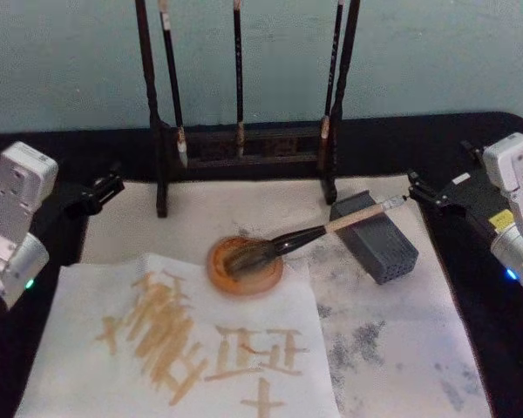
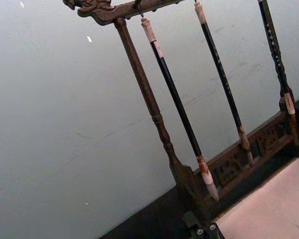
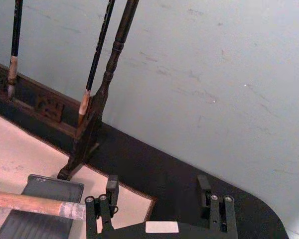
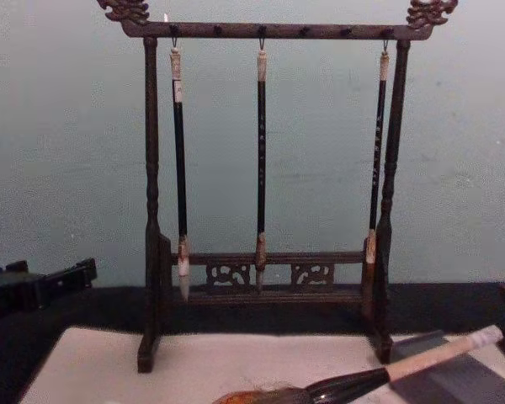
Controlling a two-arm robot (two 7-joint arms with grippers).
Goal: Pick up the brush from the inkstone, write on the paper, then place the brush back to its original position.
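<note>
The brush lies slanted with its bushy hair resting in the round inkstone. Its pale handle runs up and away to the inkstone's right, propped on a grey block. Judging by its build, the brush is light and stiff along the handle, but the hair is soft and probably wet, so it would smear or splay if squeezed. The glossy black ferrule looks slippery and sits close to the inkstone's rim. The bare pale handle is therefore the better place to grip, on the raised stretch between the ferrule and the block, where there is room beneath it. A hold near the far end would likely let the heavy hair end droop.

The right end effector hovers well to the right of the inkstone, just past the handle's far end, with its fingers spread wide and holding nothing. In the right wrist view the handle's tip sits just beside one finger, outside the gap rather than within it. The left end effector waits well to the inkstone's left, over the dark tabletop. The paper spreads beneath and around the inkstone.
</note>
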